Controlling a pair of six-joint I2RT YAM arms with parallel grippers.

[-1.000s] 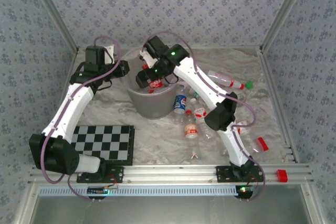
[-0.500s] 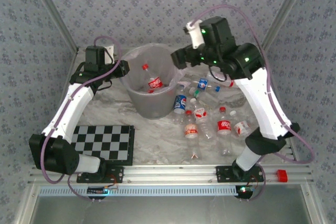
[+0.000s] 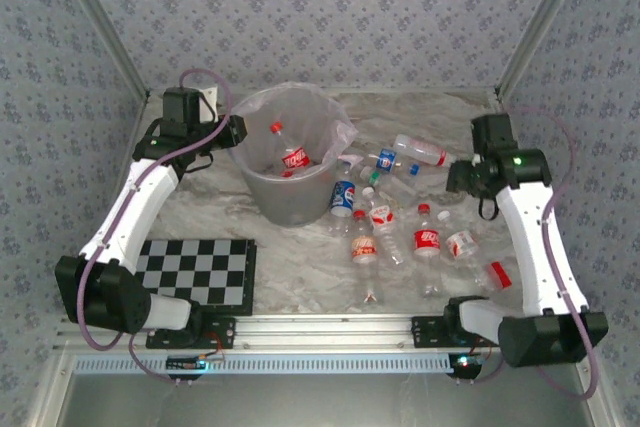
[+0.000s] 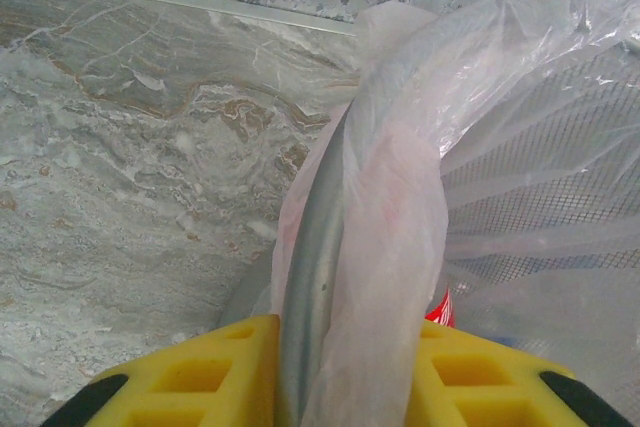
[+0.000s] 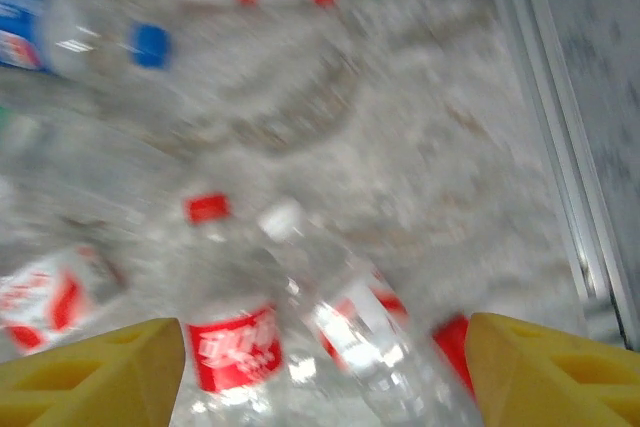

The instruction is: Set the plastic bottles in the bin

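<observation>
grey marbled tabletop (image 3: 290, 259) bearing the bin (image 3: 290, 205); floral-papered walls (image 3: 380, 17) all around.

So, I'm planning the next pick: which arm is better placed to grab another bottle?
Right: the right fingers stand open over the loose bottles; the left fingers are shut on the rim of the bin, probably steadying it.

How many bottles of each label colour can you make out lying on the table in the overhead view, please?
Blue-label bottles: 2
Red-label bottles: 5
Total: 7 outside the bin
One more red-marked item at the far right is too unclear to class.
</observation>
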